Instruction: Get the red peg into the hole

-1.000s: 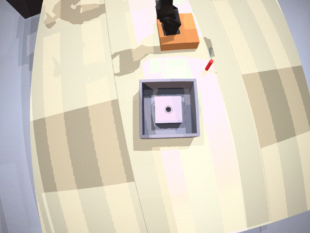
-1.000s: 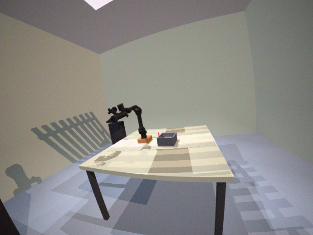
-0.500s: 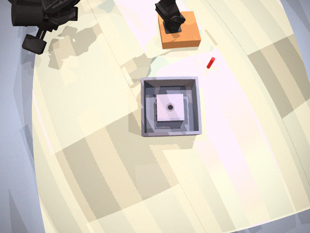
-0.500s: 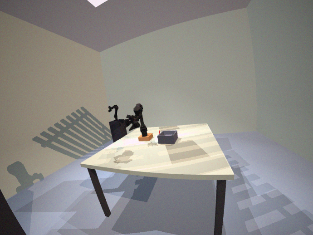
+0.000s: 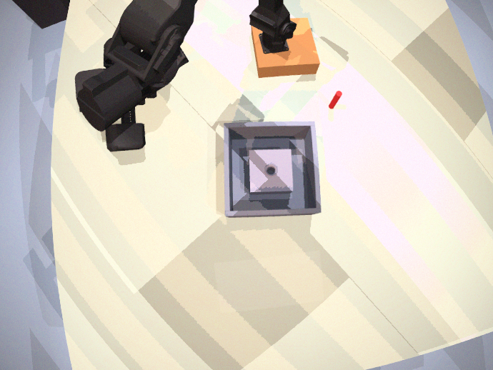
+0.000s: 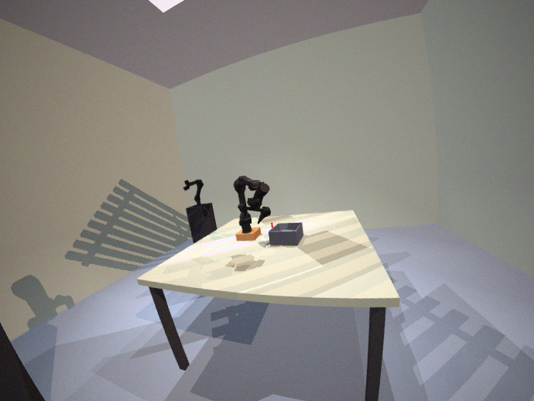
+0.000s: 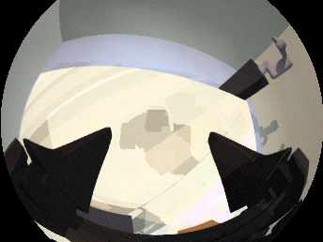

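Landmark: open-topped grey box (image 5: 272,213) (image 6: 285,238) (image 7: 110,222), square, set on the pale table (image 5: 171,206) (image 6: 267,280) (image 7: 89,103).

Inside the box: one pale square plate (image 5: 280,159), on the bottom, walls of the box around it and apart from it; a single round dark hole (image 5: 270,170) at its middle, with no peg in it.

Outside the box: one red peg (image 5: 335,99) (image 6: 272,225), slender, standing on the table near the box's upper right corner as the top view shows it; it appears upright, its top end showing above the far rim in the exterior view.

Above the box in the top view, and apart from it: one orange base block (image 5: 286,70) (image 6: 248,236) (image 7: 199,227), bearing the foot of the black six-joint arm (image 5: 137,28) (image 6: 248,181).

Left of the box in the top view: one black parallel-jaw gripper (image 6: 261,217) (image 7: 161,134), raised over the table and well apart from both box and peg. Jaws spread nearly to their full width, nothing between them; only table and shadow show through the gap in the wrist view.
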Controlling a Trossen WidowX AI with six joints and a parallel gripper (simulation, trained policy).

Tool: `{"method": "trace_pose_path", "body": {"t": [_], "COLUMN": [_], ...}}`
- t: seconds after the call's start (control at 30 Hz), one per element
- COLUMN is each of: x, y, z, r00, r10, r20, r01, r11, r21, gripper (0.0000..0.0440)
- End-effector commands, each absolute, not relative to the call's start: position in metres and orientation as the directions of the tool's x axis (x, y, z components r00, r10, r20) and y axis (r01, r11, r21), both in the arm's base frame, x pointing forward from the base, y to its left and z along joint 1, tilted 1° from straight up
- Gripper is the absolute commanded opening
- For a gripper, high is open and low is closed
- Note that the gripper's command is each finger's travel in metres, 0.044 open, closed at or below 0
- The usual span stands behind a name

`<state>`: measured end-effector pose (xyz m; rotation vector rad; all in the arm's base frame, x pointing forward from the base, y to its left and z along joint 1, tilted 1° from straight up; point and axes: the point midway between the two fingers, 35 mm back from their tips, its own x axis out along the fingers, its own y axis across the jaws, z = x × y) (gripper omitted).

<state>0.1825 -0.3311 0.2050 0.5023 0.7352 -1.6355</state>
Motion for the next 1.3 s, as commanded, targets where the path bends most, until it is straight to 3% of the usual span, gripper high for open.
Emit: {"method": "trace_pose_path", "body": {"t": [0.0, 0.6, 1.27], "x": [0.213, 0.284, 0.235], "y": [-0.294, -0.121, 0.043], "z": [0.197, 0.177, 0.146], "r00": [-0.122, 0.085, -0.021], "r10": [-0.677, -0.484, -0.272], "r20": [-0.726, -0.871, -0.962], "r01": [0.982, 0.882, 0.753], "r11": [0.026, 0.443, 0.629], "r21": [-0.189, -0.160, -0.194], "gripper": [0.0440, 0.0440, 0.0440]}}
